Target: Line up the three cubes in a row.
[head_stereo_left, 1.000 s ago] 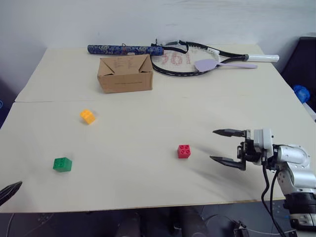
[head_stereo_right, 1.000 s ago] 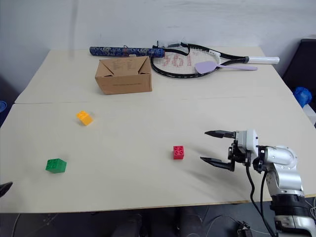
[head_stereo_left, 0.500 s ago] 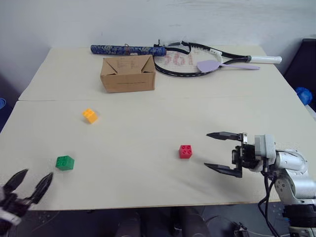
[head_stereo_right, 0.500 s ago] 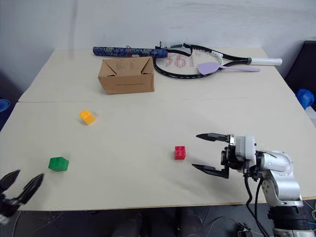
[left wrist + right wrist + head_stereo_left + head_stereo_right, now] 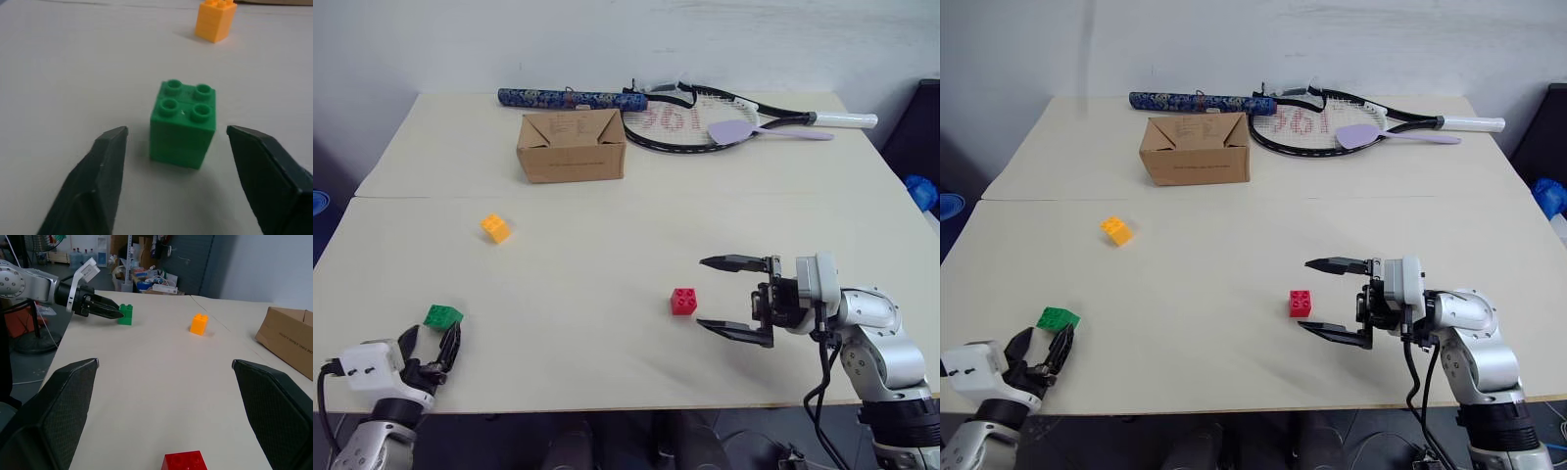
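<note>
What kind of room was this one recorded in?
Probably a lab or workshop, not a home. The right wrist view shows cluttered shelves and water jugs behind a plain table. The table holds toy cubes, a cardboard box and a racket, like a staged test setup.

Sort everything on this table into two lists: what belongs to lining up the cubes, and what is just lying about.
Belongs to the job:
- small green plastic studded brick
- small red plastic studded brick
- small yellow-orange plastic studded brick

Just lying about:
- brown cardboard box
- black-framed racket
- long dark blue patterned tube
- lilac plastic spatula
</note>
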Available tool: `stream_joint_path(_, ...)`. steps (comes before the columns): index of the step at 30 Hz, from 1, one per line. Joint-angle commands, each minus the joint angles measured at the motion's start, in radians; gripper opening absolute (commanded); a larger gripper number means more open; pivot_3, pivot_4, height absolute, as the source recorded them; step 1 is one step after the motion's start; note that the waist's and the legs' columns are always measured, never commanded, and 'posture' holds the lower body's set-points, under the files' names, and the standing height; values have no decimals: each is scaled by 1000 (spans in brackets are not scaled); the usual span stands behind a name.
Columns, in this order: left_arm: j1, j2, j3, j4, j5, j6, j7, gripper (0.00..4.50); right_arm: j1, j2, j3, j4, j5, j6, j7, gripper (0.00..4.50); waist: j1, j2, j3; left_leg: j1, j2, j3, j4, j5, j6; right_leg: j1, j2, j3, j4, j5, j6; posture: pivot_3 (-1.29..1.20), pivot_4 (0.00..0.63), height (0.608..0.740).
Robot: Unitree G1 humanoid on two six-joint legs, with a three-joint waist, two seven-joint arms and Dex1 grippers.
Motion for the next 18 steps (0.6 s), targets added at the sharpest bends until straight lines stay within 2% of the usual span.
stream_joint_path(1, 10, 29, 9, 12, -4, -40, -12, 2034, 28, -11, -16, -41, 12, -10, 6, 4500, 1, 0, 0, 0, 0, 0, 0, 0, 0, 0, 0, 0, 0, 0, 0, 0, 150, 740)
stream_joint_path(3, 3, 46, 9, 29, 3, -51, -10, 1481, 48, -10, -22, -33, 8, -23, 14, 4500, 2, 0, 0, 0, 0, 0, 0, 0, 0, 0, 0, 0, 0, 0, 0, 0, 150, 740)
stream_joint_path(8, -5, 80, 5, 49, -6, -82, -29, 1474, 78, -7, -30, -14, 2, -55, 31, 4500, 1, 0, 0, 0, 0, 0, 0, 0, 1, 0, 0, 0, 0, 0, 0, 0, 150, 740)
stream_joint_path(11, -29, 160, 9, 39, -104, -59, -149, 1474, 103, -16, -41, -8, 3, -66, 44, 4500, 2, -1, 0, 0, 0, 0, 0, 0, 1, 0, 0, 0, 0, 0, 0, 0, 150, 740)
stream_joint_path(14, -29, 316, -37, 17, -141, -31, -334, 1474, 116, -27, -56, 3, 3, -76, 58, 4500, 3, -1, 0, 0, 0, -1, 0, 0, 0, 0, 0, -1, 0, 0, 0, 0, 150, 740)
stream_joint_path(16, -95, 475, -90, 18, -177, 10, -492, 1474, 128, -49, -83, 25, 3, -88, 76, 4500, 3, 0, 0, 0, 0, -1, 0, 0, 0, 0, 0, -1, 0, 0, 0, 0, 150, 740)
stream_joint_path(18, -155, 579, -139, 40, -181, 23, -596, 1474, 135, -64, -101, 41, 3, -95, 88, 4500, 10, 0, 1, -1, -1, -1, 1, 1, 0, 0, -1, -2, 1, 0, -1, 0, 150, 740)
